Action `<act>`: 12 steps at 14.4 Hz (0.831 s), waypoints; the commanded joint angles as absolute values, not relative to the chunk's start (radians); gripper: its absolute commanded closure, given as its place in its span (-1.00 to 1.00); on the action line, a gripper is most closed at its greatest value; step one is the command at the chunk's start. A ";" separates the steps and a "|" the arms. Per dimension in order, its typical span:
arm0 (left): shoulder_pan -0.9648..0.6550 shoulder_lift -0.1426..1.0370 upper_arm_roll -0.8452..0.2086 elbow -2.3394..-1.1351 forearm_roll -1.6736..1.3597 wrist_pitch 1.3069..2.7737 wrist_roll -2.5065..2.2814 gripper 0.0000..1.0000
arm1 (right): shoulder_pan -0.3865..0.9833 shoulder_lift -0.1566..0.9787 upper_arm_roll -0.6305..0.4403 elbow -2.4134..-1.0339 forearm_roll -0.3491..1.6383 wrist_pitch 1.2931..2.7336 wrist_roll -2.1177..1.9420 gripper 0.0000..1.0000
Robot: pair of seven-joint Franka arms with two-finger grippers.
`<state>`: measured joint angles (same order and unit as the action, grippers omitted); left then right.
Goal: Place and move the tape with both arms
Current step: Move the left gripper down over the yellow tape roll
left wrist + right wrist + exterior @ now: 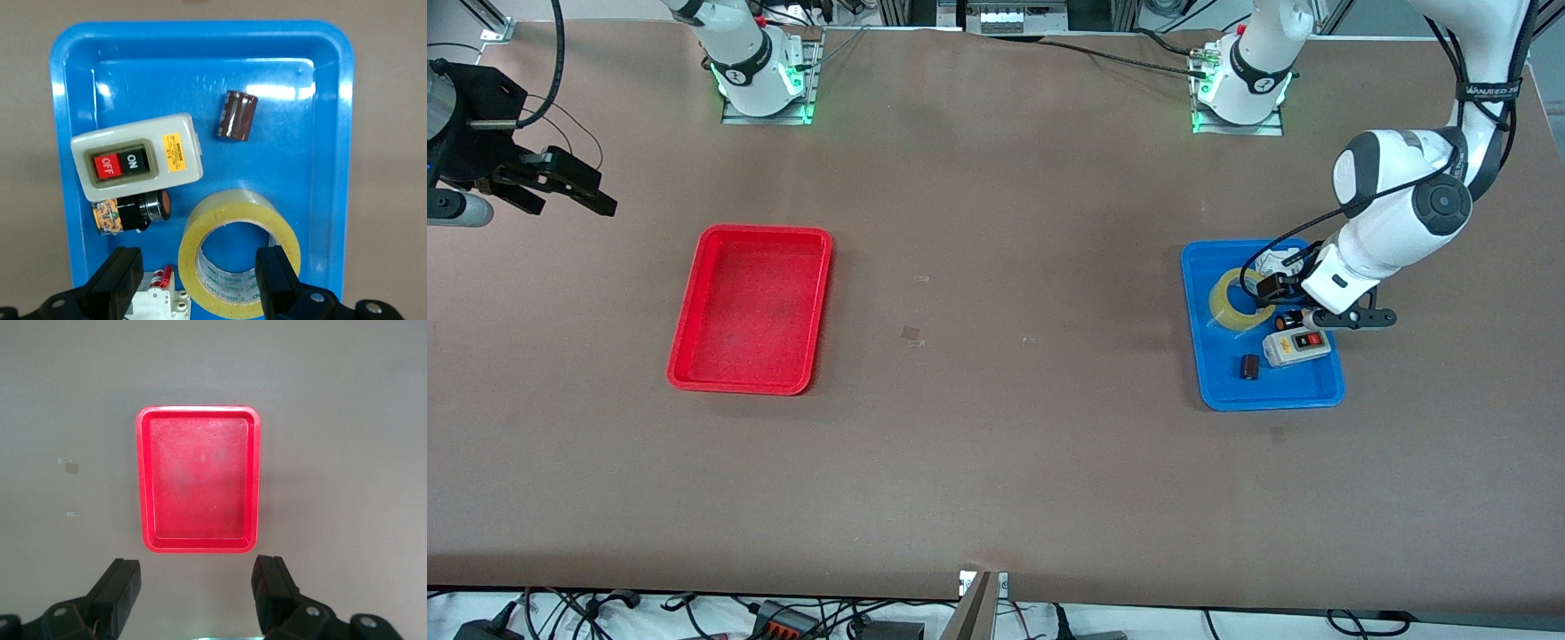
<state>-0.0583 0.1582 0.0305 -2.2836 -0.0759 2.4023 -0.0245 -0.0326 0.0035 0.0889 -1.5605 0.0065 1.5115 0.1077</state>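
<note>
The tape [1232, 307], a yellowish ring, lies flat in the blue tray [1209, 373] at the left arm's end of the table. My left gripper [1279, 302] hangs open just above the tray. In the left wrist view, the left gripper [199, 277] has one finger [277, 273] over the tape's [233, 203] outer rim and the other finger [120, 280] beside a white breaker [157, 300]. It holds nothing. My right gripper [576, 206] waits open and empty in the air at the right arm's end; the right wrist view shows the right gripper [198, 600] looking toward the red tray [198, 480].
The blue tray [320, 133] also holds a white ON/OFF switch box [137, 165], a black cylinder [143, 208] and a small brown cylinder [237, 115]. The red tray [751, 307] is empty. Small tape scraps [911, 334] lie mid-table.
</note>
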 commanded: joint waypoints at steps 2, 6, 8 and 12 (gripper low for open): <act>-0.060 0.192 0.023 -2.293 -0.061 2.419 -0.023 -1.00 | -0.044 -0.002 0.100 -1.554 0.021 1.497 0.101 -0.96; -0.060 0.221 0.023 -2.292 -0.061 2.414 -0.021 -1.00 | -0.044 -0.002 0.100 -1.554 0.021 1.496 0.101 -0.96; -0.058 0.241 0.025 -2.292 -0.061 2.414 -0.021 -1.00 | -0.044 -0.002 0.100 -1.554 0.021 1.496 0.101 -0.96; -0.057 0.278 0.025 -2.292 -0.061 2.416 -0.020 -1.00 | -0.044 -0.003 0.100 -1.554 0.021 1.496 0.101 -0.96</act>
<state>-0.0581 0.2635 0.0260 -2.2910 -0.0759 2.4032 -0.0240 -0.0326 0.0036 0.0889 -1.5605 0.0065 1.5095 0.1077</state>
